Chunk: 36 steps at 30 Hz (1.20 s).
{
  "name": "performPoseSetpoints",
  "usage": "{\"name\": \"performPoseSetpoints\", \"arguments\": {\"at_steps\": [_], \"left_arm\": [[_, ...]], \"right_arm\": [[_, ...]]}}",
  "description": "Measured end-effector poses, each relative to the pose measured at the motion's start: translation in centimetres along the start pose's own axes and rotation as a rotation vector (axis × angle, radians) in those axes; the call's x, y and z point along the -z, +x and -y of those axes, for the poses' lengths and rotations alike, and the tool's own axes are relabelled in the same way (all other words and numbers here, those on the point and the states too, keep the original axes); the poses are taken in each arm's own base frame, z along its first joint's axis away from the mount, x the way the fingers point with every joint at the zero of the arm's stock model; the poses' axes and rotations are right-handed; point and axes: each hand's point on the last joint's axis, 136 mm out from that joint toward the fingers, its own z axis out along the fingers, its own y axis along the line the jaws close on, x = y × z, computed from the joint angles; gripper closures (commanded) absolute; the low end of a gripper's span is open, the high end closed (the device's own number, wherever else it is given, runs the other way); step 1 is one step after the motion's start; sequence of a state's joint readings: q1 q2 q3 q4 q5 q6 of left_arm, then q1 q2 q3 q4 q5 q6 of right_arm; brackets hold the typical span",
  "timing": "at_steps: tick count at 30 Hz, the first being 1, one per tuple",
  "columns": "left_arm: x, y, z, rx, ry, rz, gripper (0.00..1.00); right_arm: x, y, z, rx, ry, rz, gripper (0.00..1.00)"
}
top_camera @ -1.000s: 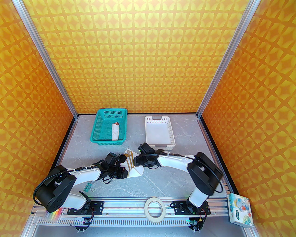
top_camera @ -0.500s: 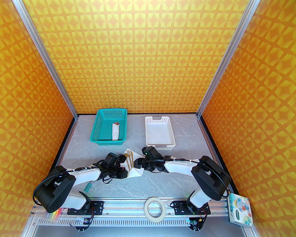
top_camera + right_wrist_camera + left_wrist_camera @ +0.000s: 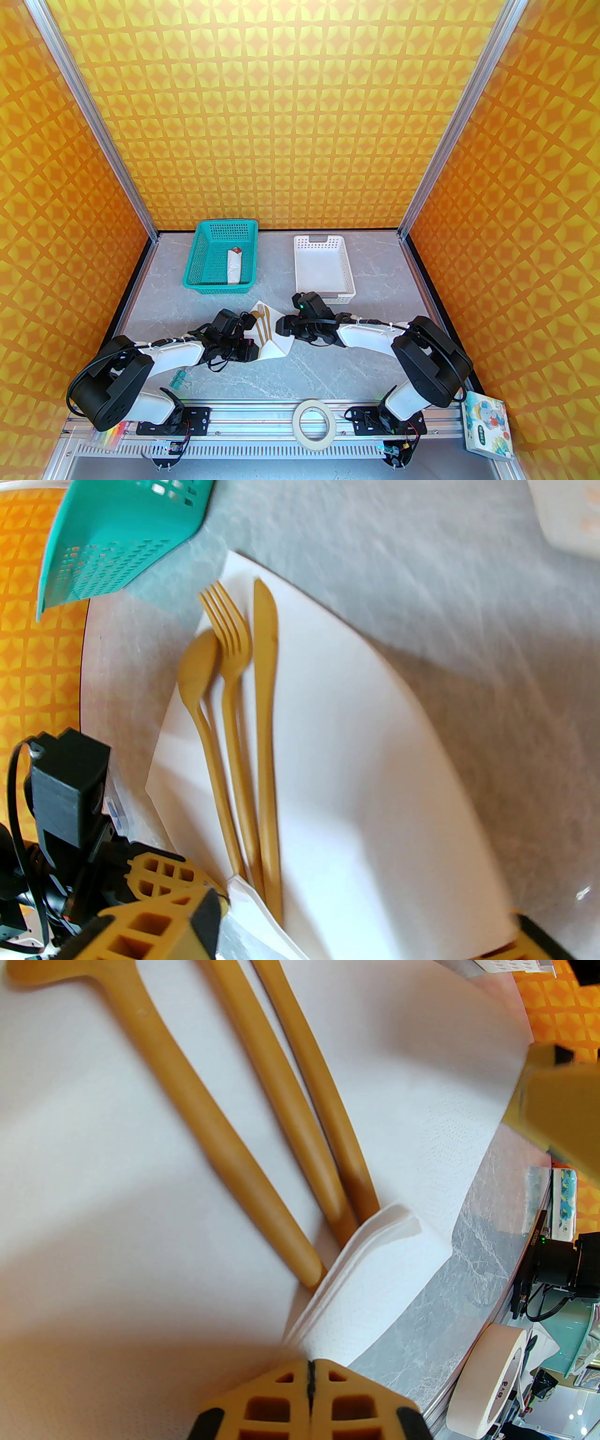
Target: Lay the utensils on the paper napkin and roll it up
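Observation:
The paper napkin lies white on the grey table between the two arms. On it rest the tan wooden utensils, side by side: a spoon, a fork and a knife. Their handles point at the napkin's near corner, which is folded up over their ends. My left gripper is shut on that folded corner. My right gripper stands open at the napkin's right edge, fingers wide apart. One tan finger hangs over that edge, which curls upward.
A teal basket at the back left holds a white roll with a red-brown tip. A white basket stands just behind my right wrist. Teal clips, a tape roll and a picture box sit near the front rail.
My right arm has drawn back to the right, its gripper shifting slightly right along the napkin's edge. The left arm, napkin and utensils have stayed put.

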<state>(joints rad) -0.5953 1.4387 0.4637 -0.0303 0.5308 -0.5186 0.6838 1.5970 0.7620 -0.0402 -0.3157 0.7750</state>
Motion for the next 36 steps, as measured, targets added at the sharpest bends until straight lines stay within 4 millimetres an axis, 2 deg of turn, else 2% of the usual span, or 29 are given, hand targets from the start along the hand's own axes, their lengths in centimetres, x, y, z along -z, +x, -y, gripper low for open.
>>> {"name": "performPoseSetpoints", "arguments": {"at_steps": [4,10,17,27,36], "left_arm": [[0.0,0.0,0.0,0.0,0.0,0.0,1.0],[0.0,0.1,0.0,0.002,-0.001,-0.002,1.0],[0.0,0.1,0.0,0.002,-0.002,-0.002,1.0],[0.1,0.1,-0.1,0.003,-0.01,0.0,1.0],[0.1,0.0,-0.2,0.003,-0.012,0.002,1.0]], "right_arm": [[0.3,-0.6,0.3,0.029,0.034,0.012,0.45],[0.6,-0.5,1.9,0.047,0.108,-0.003,0.67],[1.4,-0.6,1.8,0.08,0.137,-0.008,0.82],[1.4,0.2,0.5,0.077,0.077,-0.052,0.87],[0.1,1.3,-2.9,0.069,-0.03,-0.102,0.88]]}}
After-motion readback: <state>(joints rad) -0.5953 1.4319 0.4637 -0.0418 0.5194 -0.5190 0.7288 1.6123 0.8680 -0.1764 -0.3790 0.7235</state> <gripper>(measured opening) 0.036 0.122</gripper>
